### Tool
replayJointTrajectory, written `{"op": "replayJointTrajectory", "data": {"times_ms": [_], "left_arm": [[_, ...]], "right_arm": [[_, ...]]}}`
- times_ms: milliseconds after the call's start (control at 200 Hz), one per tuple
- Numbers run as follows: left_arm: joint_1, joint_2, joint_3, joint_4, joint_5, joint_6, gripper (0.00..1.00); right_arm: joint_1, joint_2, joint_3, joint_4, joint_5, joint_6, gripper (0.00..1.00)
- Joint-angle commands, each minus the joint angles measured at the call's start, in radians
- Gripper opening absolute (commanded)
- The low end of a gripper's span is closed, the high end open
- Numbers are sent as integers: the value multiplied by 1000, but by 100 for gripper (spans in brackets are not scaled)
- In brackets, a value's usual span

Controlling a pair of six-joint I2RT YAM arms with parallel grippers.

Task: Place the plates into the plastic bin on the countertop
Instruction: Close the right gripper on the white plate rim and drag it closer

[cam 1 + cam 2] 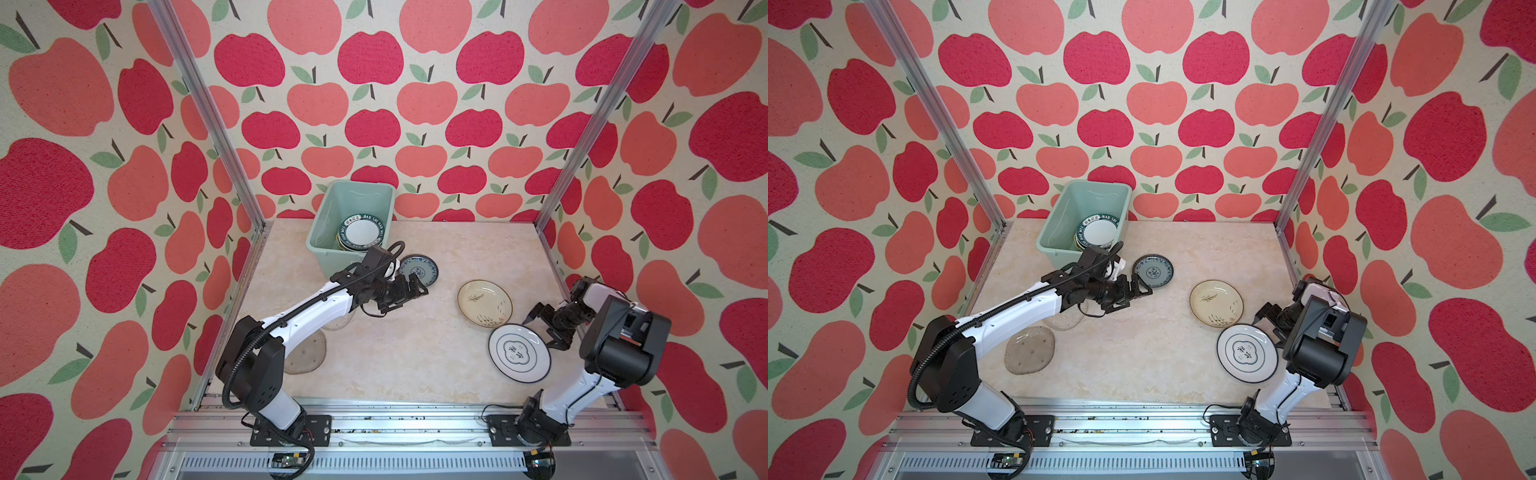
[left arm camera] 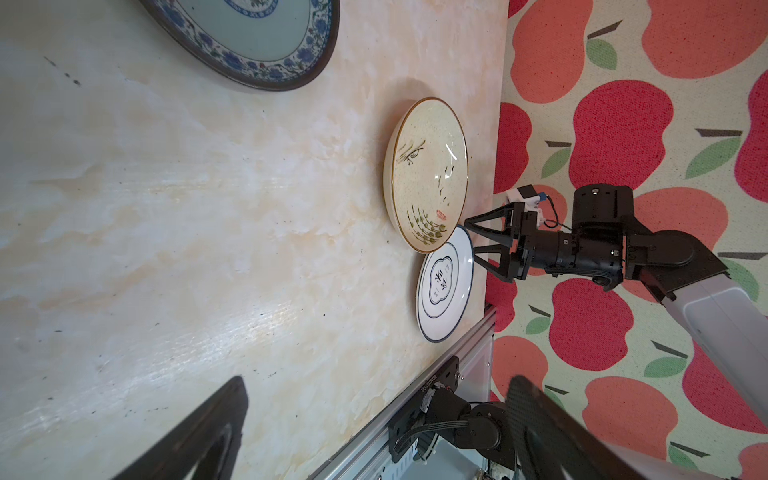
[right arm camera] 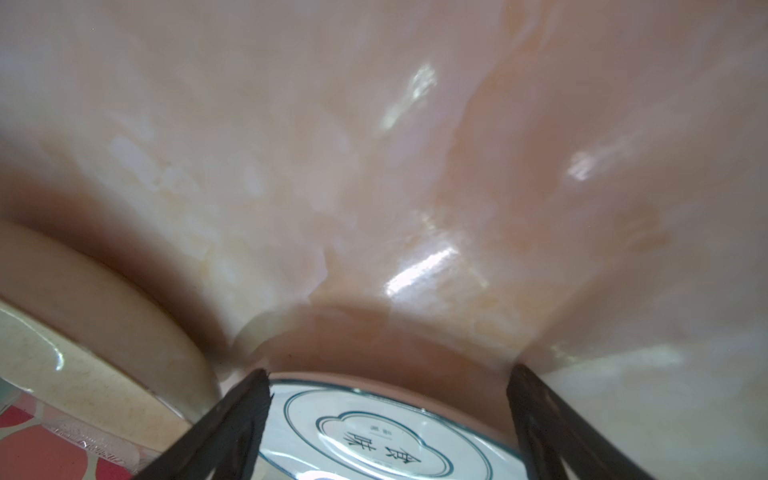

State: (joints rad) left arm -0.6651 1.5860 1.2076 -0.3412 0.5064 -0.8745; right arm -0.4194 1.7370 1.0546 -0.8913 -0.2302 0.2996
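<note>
The left gripper [image 1: 411, 297] hovers just in front of the bin [image 1: 328, 208], jaws spread, empty. The right gripper [image 1: 540, 330], jaws spread, sits at the white plate [image 1: 518, 353], well right of the bin; contact is unclear. Stacked plates [image 1: 360, 232] lie inside the bin, a blue plate [image 1: 419, 269] beside it.

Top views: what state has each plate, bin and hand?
Pale mint-green plastic bin: upright, holding stacked plates.
Small blue-patterned plate: flat on countertop.
Cream brush-marked plate: flat on countertop.
White blue-rimmed plate: flat, rim beside right hand.
Two clear glass plates: flat, near left arm.
Left hand: open, empty.
Right hand: open, empty.
</note>
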Motion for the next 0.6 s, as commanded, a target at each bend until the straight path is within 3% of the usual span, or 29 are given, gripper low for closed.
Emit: {"op": "replayJointTrajectory", "data": {"times_ms": [0, 285, 595], "left_arm": [[-8, 1, 21, -27, -7, -15, 99], [-22, -18, 21, -68, 21, -51, 99], [-67, -85, -60, -67, 105, -154, 99]], "right_arm": [[38, -58, -35, -50, -54, 4, 92], [186, -172, -151, -51, -66, 48, 91], [498, -262, -278, 40, -102, 243, 90]]}}
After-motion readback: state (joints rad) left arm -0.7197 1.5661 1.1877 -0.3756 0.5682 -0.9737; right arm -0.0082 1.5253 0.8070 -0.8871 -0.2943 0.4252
